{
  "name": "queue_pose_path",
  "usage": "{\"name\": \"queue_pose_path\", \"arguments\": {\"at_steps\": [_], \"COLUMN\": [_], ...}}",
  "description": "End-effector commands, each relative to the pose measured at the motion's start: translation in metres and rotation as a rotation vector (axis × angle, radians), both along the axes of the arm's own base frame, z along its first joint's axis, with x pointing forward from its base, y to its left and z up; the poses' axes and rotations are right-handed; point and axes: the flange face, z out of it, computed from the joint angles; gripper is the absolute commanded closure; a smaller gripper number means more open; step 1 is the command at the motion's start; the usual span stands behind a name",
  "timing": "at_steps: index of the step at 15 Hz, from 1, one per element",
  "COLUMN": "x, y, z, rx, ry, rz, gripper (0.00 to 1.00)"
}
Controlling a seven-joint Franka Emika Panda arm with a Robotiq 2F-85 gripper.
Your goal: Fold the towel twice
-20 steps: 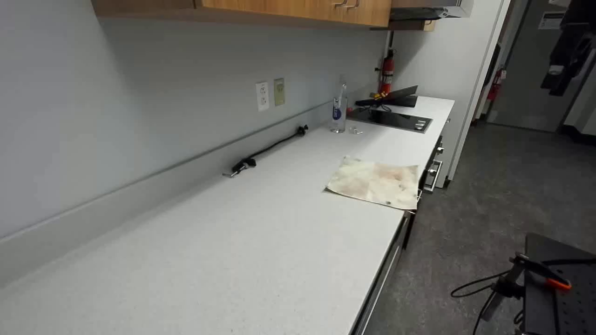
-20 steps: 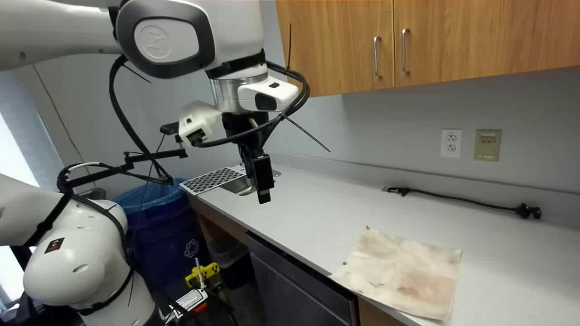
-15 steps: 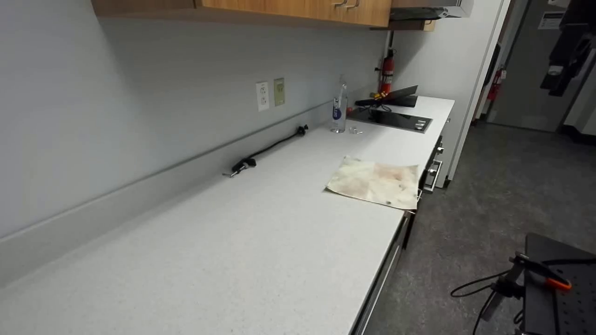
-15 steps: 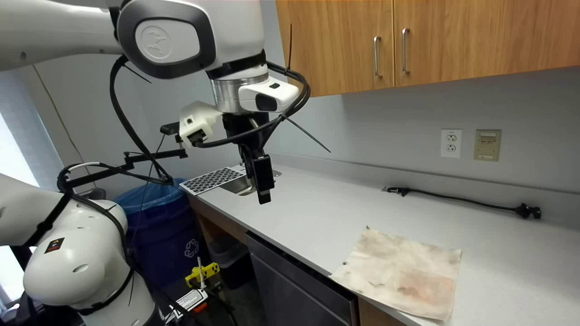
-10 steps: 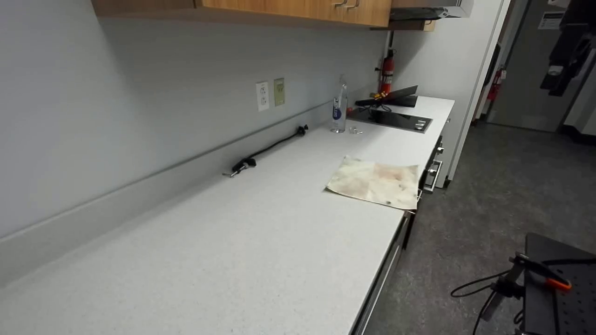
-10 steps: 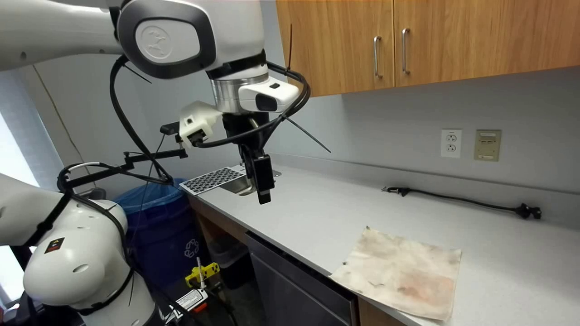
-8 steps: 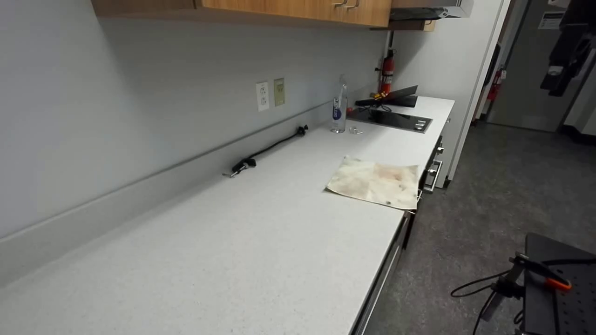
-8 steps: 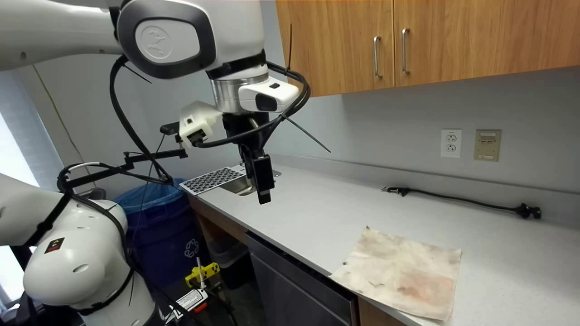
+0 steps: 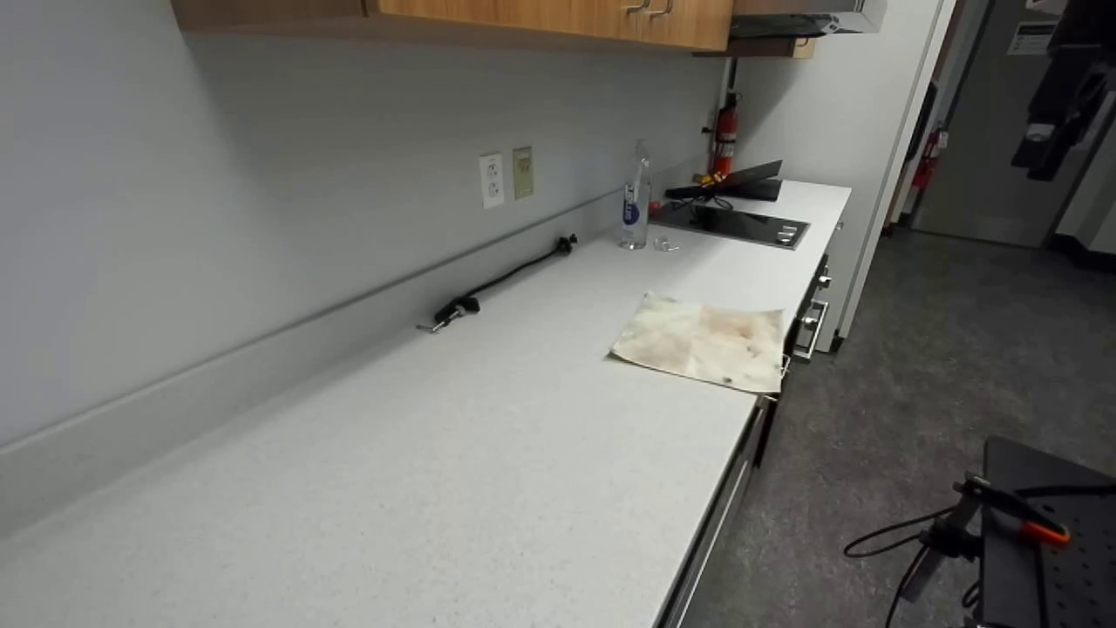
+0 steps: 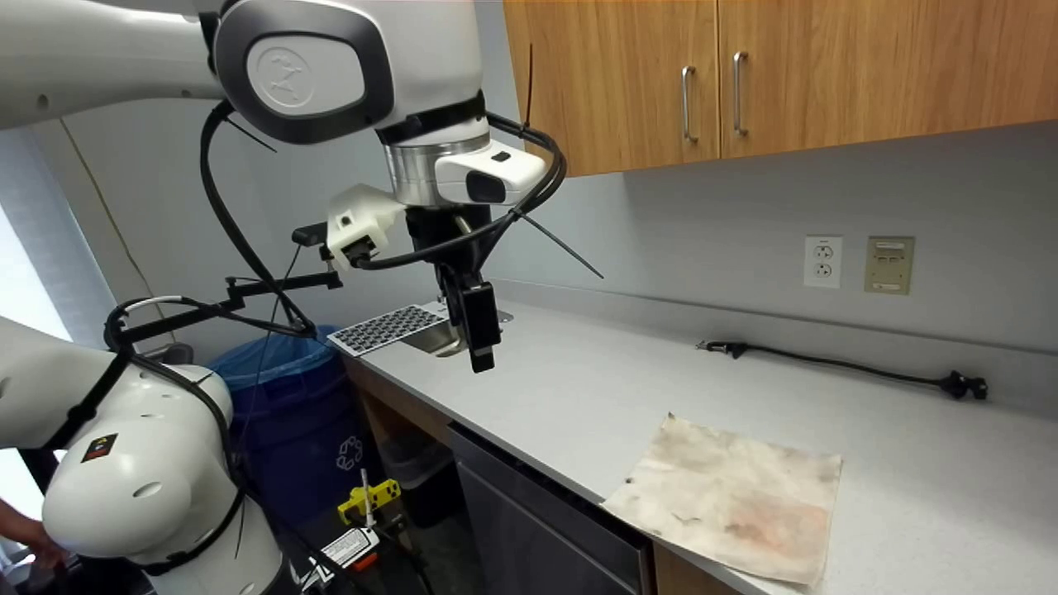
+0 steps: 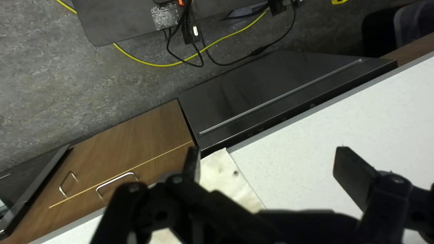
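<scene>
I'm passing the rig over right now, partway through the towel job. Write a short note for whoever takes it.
Gripper: open, holding nothing, raised above the counter.
Towel: lies spread out on the counter, reaching its front edge; gripper clear of it.
Done: no fold shows.
Left: grasp, then both folds.
Watch: what looks like a person's arm at the edge of an exterior view.
</scene>
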Motion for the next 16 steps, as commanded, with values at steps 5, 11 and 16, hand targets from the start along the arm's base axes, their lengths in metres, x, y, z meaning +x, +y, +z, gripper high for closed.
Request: {"name": "queue_pose_path", "arguments": {"at_steps": [5, 11, 16], "x": [0.000, 0.001, 0.064], "y": [0.000, 0.000, 0.118], "z": [0.000, 0.000, -0.013], "rx": [0.000, -0.012, -0.059], "ry": [0.001, 0.033, 0.096], "rz": [0.000, 0.013, 0.045], "gripper": [0.00, 0.00, 0.00]}}
